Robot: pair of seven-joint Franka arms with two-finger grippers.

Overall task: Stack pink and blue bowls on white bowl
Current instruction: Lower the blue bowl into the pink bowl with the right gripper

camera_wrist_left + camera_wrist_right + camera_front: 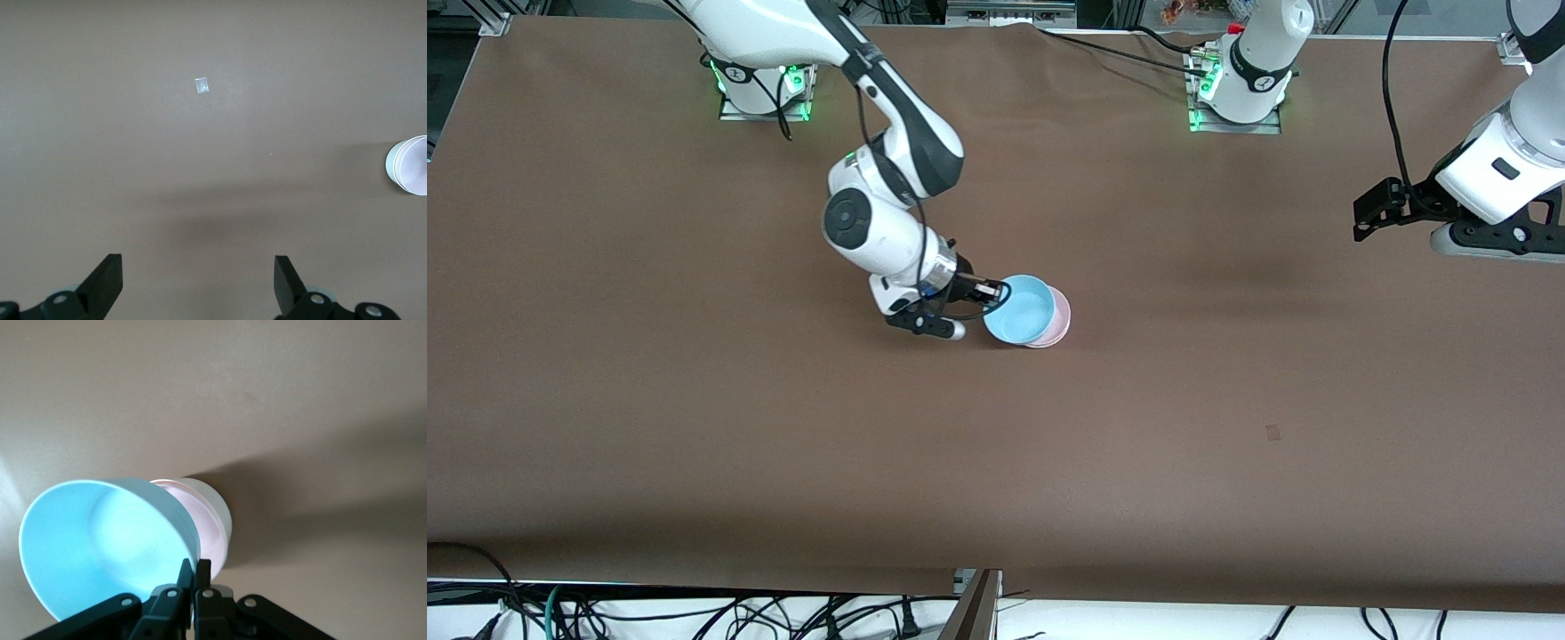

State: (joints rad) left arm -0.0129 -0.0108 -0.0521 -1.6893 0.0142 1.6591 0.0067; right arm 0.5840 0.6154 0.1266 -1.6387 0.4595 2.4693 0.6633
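Observation:
The blue bowl (1020, 308) is tilted, its rim pinched in my shut right gripper (996, 289), near the middle of the table. It leans into the pink bowl (1056, 320). In the right wrist view the blue bowl (100, 540) fills the space by my right gripper (195, 563). The pink bowl (210, 533) sits nested in the white bowl (219, 505), of which only a strip of rim and wall shows. My left gripper (1369, 213) waits open in the air over the left arm's end of the table, holding nothing (198, 277).
A small pale square mark (1272, 432) lies on the brown table (694, 427), nearer the front camera and toward the left arm's end; it also shows in the left wrist view (203, 85). The bowl stack (408, 165) appears small at that view's edge.

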